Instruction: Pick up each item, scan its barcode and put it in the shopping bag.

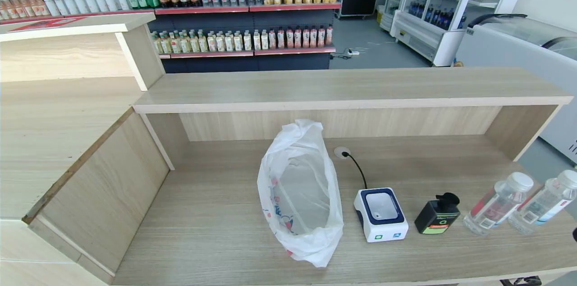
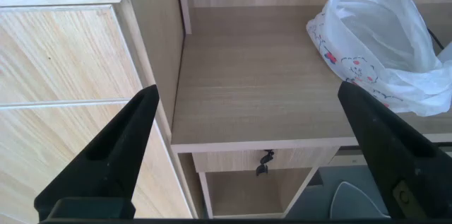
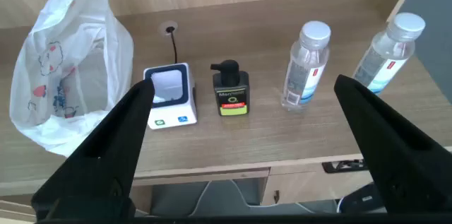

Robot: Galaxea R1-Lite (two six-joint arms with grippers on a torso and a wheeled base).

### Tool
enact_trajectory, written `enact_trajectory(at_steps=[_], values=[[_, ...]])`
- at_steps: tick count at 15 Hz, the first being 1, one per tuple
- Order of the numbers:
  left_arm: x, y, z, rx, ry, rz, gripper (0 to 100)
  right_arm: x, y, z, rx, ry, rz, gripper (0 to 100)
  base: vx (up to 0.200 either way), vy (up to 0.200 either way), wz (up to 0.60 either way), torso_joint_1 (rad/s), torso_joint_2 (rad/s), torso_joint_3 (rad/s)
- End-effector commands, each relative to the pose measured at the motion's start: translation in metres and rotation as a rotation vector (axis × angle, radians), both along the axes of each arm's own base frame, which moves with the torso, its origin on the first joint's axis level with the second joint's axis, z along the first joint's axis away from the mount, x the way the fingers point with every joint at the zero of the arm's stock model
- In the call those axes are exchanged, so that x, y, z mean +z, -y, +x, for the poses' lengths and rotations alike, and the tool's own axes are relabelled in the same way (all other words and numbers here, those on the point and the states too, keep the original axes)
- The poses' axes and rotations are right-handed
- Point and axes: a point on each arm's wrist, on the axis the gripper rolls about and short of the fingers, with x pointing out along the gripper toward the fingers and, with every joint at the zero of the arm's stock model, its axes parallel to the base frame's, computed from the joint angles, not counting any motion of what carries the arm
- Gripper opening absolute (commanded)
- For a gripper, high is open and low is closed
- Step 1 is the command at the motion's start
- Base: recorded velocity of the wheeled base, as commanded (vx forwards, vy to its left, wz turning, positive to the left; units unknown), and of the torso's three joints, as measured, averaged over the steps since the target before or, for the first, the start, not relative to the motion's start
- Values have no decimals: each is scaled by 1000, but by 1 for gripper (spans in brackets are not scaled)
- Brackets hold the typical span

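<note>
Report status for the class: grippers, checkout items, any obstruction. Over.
Left gripper and right gripper open, empty. Black pump bottle, two water bottles upright on counter, not yet bagged. Shopping bag open beside scanner. Path looks clear.

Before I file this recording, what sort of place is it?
Most likely a small shop's checkout. A white box-shaped barcode scanner with a dark blue window sits on a pale wooden counter, with red-edged shelves of bottled drinks and glass-door fridges behind.
</note>
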Motion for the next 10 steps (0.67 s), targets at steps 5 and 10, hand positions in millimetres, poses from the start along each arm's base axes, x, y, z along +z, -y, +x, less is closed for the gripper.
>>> enact_trajectory(at_steps=[5,10], values=[[0,0,0,0,-1,0,100,-15,16,138,97,-314,-76,100,0,0,0,0,0,0],[0,0,0,0,-1,0,100,-49,28,158,150,-477,-105,100,0,0,0,0,0,0]])
